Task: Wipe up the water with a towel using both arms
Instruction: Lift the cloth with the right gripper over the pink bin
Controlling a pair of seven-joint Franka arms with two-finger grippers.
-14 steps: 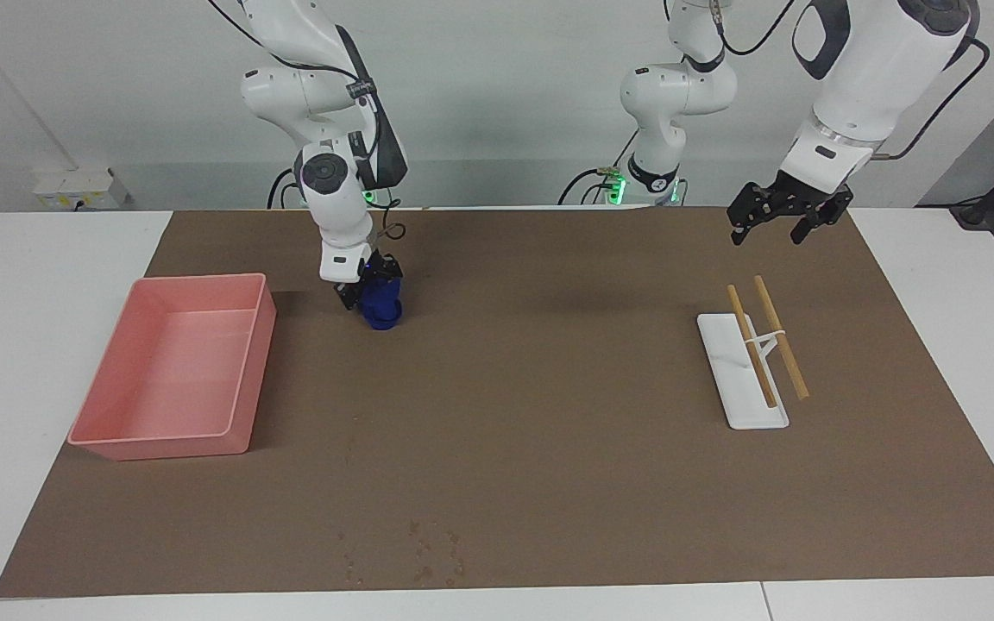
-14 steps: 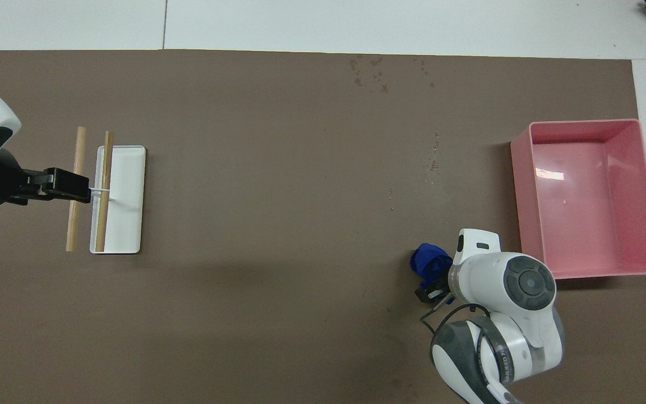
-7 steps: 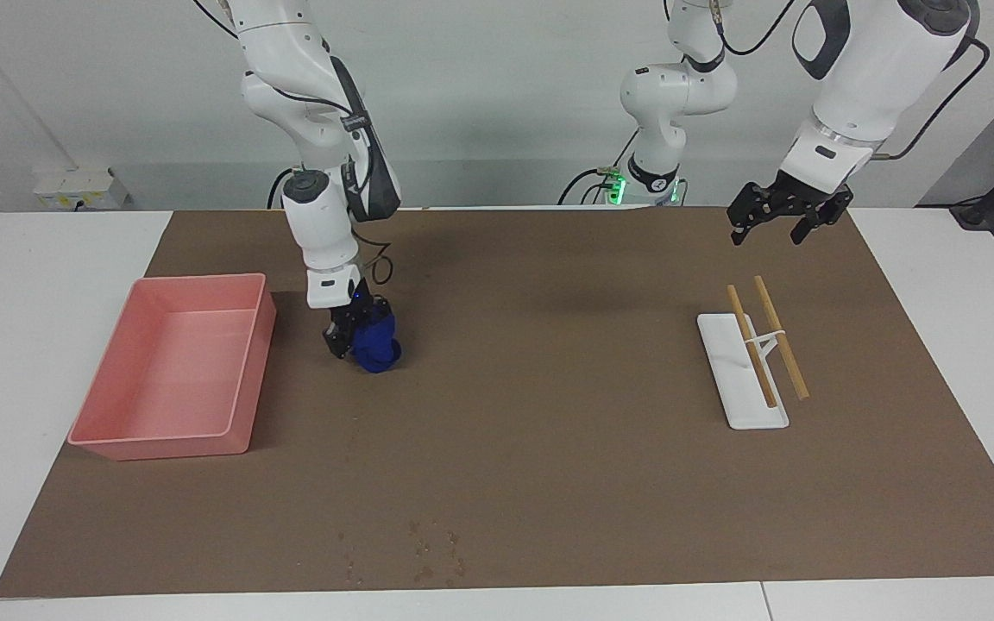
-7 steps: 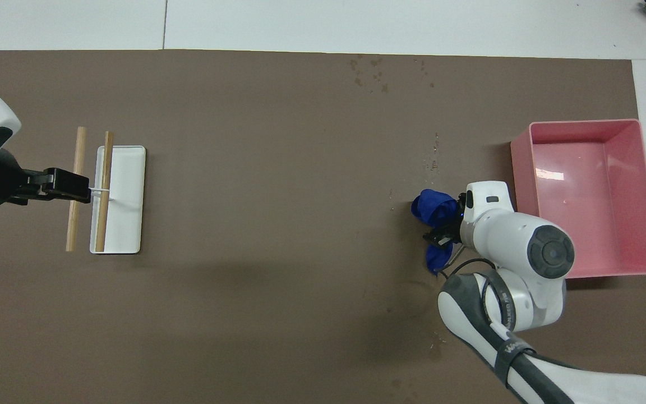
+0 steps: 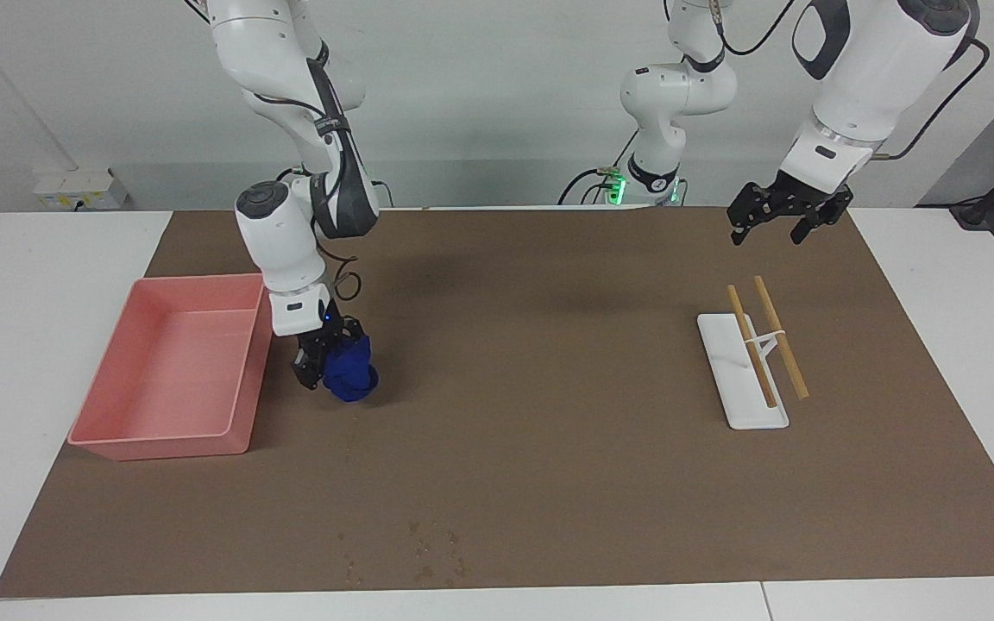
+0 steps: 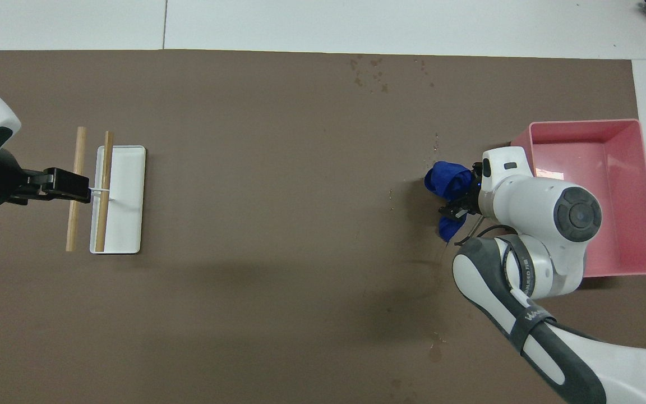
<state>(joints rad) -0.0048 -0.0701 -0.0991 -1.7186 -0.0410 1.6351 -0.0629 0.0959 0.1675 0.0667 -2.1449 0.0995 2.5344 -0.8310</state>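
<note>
The towel (image 5: 352, 373) is a small royal-blue bunch held in my right gripper (image 5: 324, 366), which is shut on it. It hangs low over the brown mat, right beside the pink tray's side wall; I cannot tell whether it touches the mat. In the overhead view the towel (image 6: 447, 178) sticks out past the right gripper (image 6: 460, 205). Water drops (image 5: 430, 552) lie near the mat's edge farthest from the robots and also show in the overhead view (image 6: 370, 70). My left gripper (image 5: 777, 217) waits open and empty in the air over the mat, near the rack at the left arm's end.
A pink tray (image 5: 160, 442) stands empty at the right arm's end of the mat. A white rack (image 5: 743, 388) with two wooden sticks (image 5: 780, 336) lies at the left arm's end. A few small drops (image 6: 435, 151) dot the mat near the towel.
My right gripper has carried the towel away from the robots, along the pink tray's side, toward the water drops. The left arm has not moved.
</note>
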